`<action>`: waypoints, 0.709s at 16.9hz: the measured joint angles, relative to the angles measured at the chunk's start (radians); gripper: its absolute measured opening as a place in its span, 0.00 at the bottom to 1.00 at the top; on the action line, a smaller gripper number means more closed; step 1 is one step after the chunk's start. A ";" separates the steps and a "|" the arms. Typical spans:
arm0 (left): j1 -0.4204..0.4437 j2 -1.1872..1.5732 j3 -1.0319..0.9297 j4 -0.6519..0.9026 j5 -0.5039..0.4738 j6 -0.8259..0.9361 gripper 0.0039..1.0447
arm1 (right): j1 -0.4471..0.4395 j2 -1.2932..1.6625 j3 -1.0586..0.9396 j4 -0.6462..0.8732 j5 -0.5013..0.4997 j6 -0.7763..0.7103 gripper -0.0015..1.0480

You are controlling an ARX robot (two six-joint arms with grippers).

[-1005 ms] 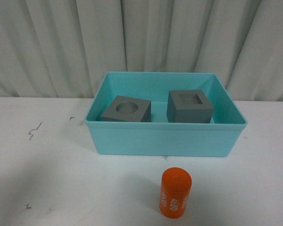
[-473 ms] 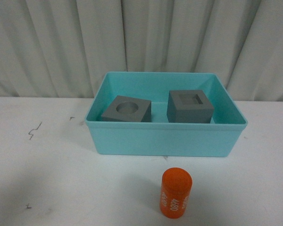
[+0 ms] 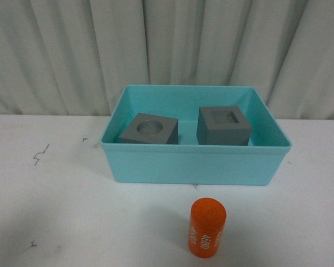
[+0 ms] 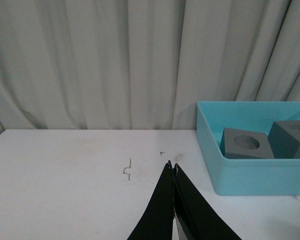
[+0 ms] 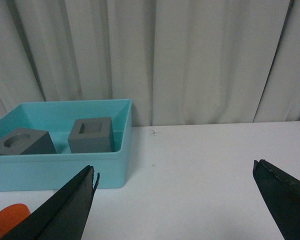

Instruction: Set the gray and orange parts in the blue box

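Left hand (image 4: 171, 167) is closed: its two black fingers (image 4: 162, 200) lie pressed together to a single point, with nothing between them. It hangs over bare tabletop (image 4: 65, 175), apart from every part. Small dark scribbles (image 4: 128, 171) mark the white surface just beyond the tip.

Right hand (image 5: 175, 170) is spread wide, its fingers far apart at the two sides of its wrist view. Only bare tabletop shows in the gap, and it grips and touches nothing. Neither hand shows in the front view.

Beyond the hands, the orange cylinder (image 3: 207, 228) stands by the near edge of the tabletop, white digits running along its side. It is outside the blue box (image 3: 195, 164), in front of the box's near wall and clearly apart from it. In the right wrist view a piece of it (image 5: 7, 220) shows beside one finger; whether the two touch cannot be told there.

Toward the far edge of the tabletop, close to the pale curtain (image 3: 72, 50), sits the blue box. Both gray cubes are inside it, side by side and apart from each other. One gray cube with a round recess (image 3: 149, 129) lies in the left part of the box. By it, the gray cube with a square recess (image 3: 224, 125) lies in the right part of the box and looks the taller of the two.
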 joint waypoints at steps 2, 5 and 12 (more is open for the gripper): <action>0.000 -0.042 0.000 -0.041 0.000 0.000 0.01 | 0.000 0.000 0.000 0.000 0.000 0.000 0.94; 0.000 -0.103 0.002 -0.121 -0.001 0.000 0.01 | 0.000 0.000 0.000 0.000 0.000 0.000 0.94; 0.000 -0.238 0.000 -0.246 0.000 0.000 0.25 | 0.000 0.000 0.000 0.000 0.000 0.000 0.94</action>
